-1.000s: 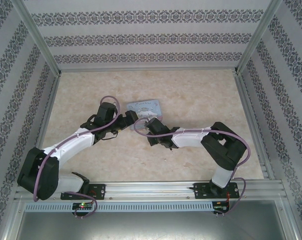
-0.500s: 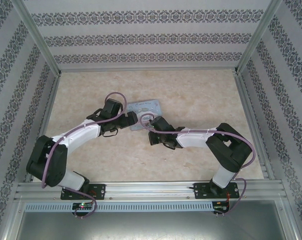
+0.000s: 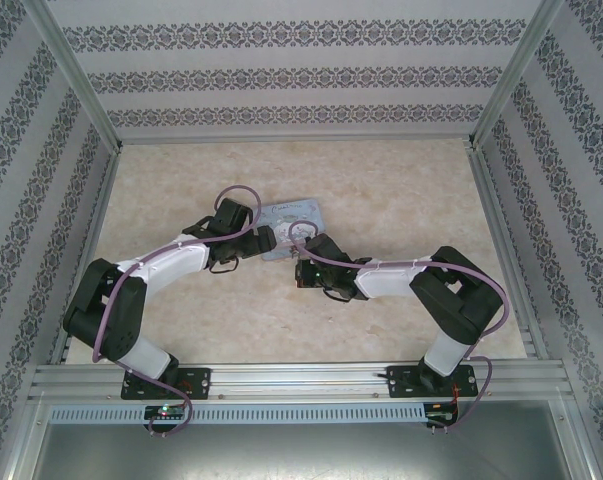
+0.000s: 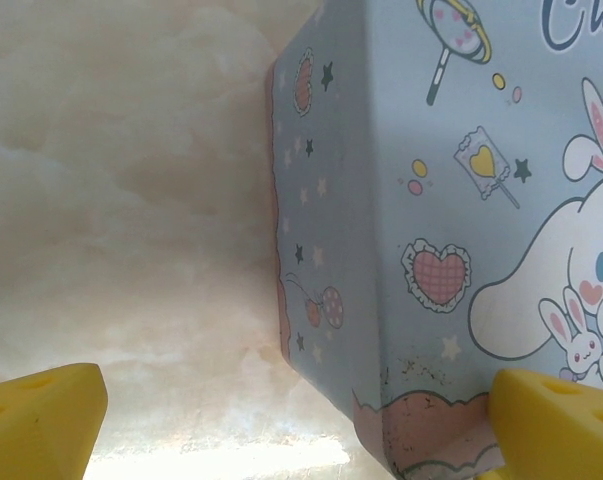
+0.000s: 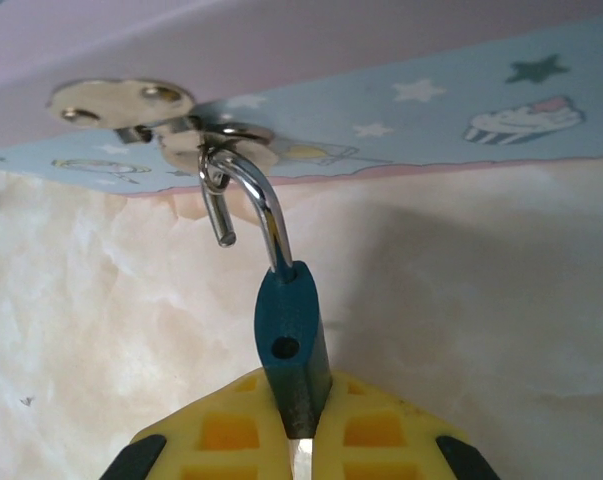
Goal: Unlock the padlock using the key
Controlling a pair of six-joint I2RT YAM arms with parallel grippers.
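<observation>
On the table, left: left gripper, jaws spread wide, a corner of the tin between them; centre: padlock, shackle sprung, hooked through the tin's hasp; right: right gripper, clamped on the key in the padlock's teal body.

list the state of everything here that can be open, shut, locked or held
teal-blue padlock with silvery shackle: shackle open, one end free, hooked through the clasp ring, key in its body pinched by the right tool
pale-blue cartoon-printed tin box: lid shut, silver clasp folded down
right tool: shut on the key
left tool: open, fingers either side of the tin's corner
</observation>
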